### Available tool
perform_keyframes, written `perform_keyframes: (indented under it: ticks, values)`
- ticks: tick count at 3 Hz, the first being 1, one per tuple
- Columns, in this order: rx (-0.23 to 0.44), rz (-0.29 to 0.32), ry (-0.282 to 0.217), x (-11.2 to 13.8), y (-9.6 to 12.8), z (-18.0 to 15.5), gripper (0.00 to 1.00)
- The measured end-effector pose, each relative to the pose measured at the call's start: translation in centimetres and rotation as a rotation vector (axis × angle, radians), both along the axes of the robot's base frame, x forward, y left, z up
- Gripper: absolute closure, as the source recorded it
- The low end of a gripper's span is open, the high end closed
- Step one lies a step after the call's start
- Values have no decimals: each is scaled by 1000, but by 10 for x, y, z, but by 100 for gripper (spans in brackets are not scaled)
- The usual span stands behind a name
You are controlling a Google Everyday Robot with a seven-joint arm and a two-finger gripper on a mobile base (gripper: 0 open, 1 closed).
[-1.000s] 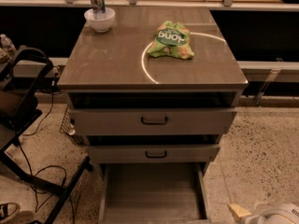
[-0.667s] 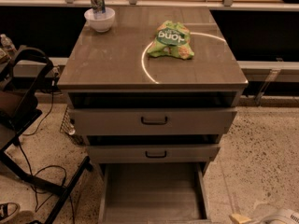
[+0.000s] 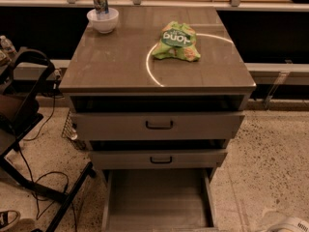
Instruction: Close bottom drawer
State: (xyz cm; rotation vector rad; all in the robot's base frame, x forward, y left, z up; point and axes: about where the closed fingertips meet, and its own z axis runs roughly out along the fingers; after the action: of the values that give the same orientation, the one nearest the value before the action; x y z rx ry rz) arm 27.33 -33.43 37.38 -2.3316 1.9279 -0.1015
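Dim scene with a warm amber cast throughout; light falls from above, so the cabinet top (image 3: 111, 62) carries a thin white arc of glare (image 3: 146, 64) curving beside the green bag (image 3: 176, 41); the recesses above the top drawer (image 3: 193, 125) and the middle drawer (image 3: 193, 158) sink into near-black shadow; the open bottom drawer (image 3: 157, 197) is dully and evenly lit inside; the gripper (image 3: 291, 224), a pale shape cut by the lower right corner, stands out bright against the speckled floor (image 3: 270, 158).
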Motion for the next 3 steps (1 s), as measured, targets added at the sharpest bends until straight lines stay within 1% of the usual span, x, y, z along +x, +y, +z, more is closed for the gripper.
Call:
perform_keyframes:
  ticks: [1,2,3]
  values:
    - [0,0,1,0,0,0,93]
    - [44,-4,8,-1,10,-23,100]
    - [185,9,-5,-12,36,-94,100]
